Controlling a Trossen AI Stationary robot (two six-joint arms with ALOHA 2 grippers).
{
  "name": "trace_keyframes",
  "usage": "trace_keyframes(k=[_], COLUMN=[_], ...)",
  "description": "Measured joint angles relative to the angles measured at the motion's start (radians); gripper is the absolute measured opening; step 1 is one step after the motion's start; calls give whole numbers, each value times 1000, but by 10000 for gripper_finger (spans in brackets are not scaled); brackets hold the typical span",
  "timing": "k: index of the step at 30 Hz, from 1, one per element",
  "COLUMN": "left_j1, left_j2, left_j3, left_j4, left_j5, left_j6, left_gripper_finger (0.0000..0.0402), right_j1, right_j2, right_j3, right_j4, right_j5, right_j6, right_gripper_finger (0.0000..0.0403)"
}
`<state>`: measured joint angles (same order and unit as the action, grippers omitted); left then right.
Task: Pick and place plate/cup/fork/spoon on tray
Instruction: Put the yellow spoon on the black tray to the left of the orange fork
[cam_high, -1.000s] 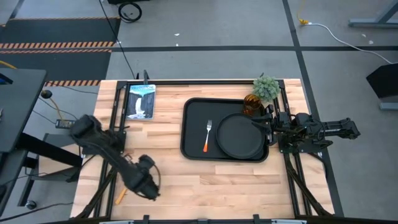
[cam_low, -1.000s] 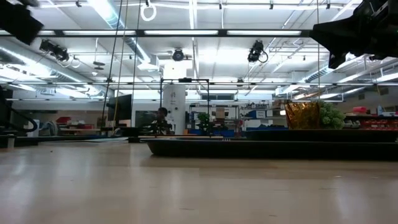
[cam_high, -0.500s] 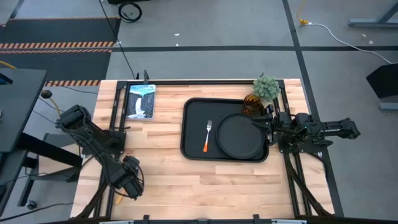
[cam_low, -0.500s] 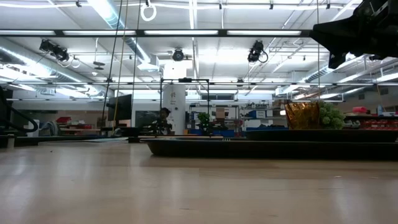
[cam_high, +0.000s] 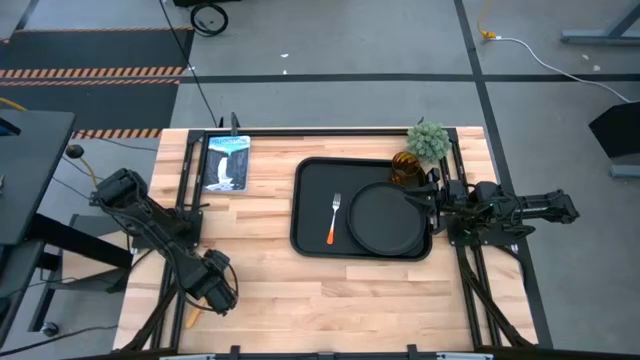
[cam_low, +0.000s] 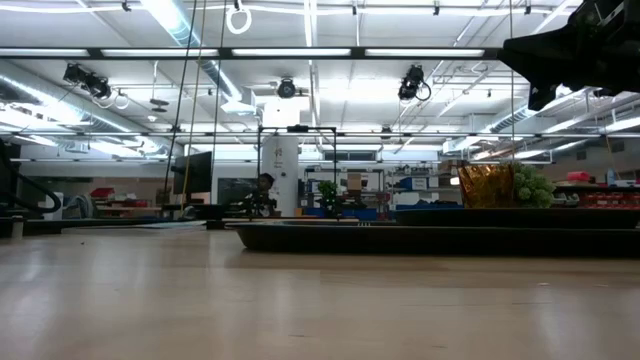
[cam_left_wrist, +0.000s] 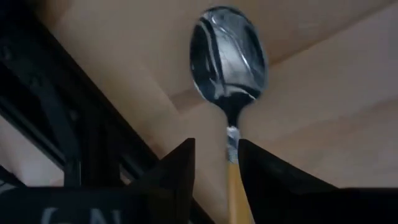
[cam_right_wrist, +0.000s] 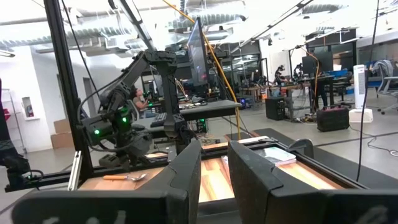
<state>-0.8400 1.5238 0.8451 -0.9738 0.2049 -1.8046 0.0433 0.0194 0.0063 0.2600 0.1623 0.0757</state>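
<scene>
The spoon (cam_high: 193, 315), silver bowl (cam_left_wrist: 229, 53) and orange handle, lies flat on the wood at the table's near left edge. My left gripper (cam_high: 213, 287) hovers over it, open, one finger on each side of the handle (cam_left_wrist: 234, 186). On the black tray (cam_high: 312, 200) rest the round black plate (cam_high: 388, 218) and the fork (cam_high: 333, 218). The amber cup (cam_high: 404, 168) stands at the tray's far right corner. My right gripper (cam_high: 432, 200) waits open at the tray's right rim with nothing between its fingers. My left gripper has the spoon's handle (cam_left_wrist: 232, 163) between its open fingers, close beside one finger (cam_left_wrist: 267, 183). Whether that finger touches the handle I cannot tell. The fingers come down from above, astride the handle, and the spoon lies on the table.
A small green plant (cam_high: 428, 142) stands behind the cup at the far right. A booklet (cam_high: 226, 162) lies at the far left. Black frame rails (cam_high: 188, 190) run along the table's left and right sides. Bare wood spans the near half of the table.
My left gripper has moved toward the table's left edge and now stands over the spoon, which has stayed where it lay. My right arm has kept still.
</scene>
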Motion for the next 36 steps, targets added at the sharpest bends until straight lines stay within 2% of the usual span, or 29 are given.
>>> trace_keyframes(k=[11, 16, 25, 28, 36], left_j1=[47, 47, 47, 47, 47], left_j2=[0, 1, 1, 1, -1], left_j3=[-137, -166, -167, -167, -165], left_j4=[216, 277, 281, 286, 287], left_j5=[175, 173, 172, 161, 133], left_j6=[62, 58, 55, 49, 30], left_gripper_finger=[119, 119, 113, 98, 23], right_j1=[0, 0, 0, 0, 0], right_j2=[0, 0, 0, 0, 0], right_j3=[0, 0, 0, 0, 0], right_j4=[0, 0, 0, 0, 0], right_j5=[0, 0, 0, 0, 0], right_j6=[0, 0, 0, 0, 0], right_gripper_finger=[88, 88, 88, 88, 88])
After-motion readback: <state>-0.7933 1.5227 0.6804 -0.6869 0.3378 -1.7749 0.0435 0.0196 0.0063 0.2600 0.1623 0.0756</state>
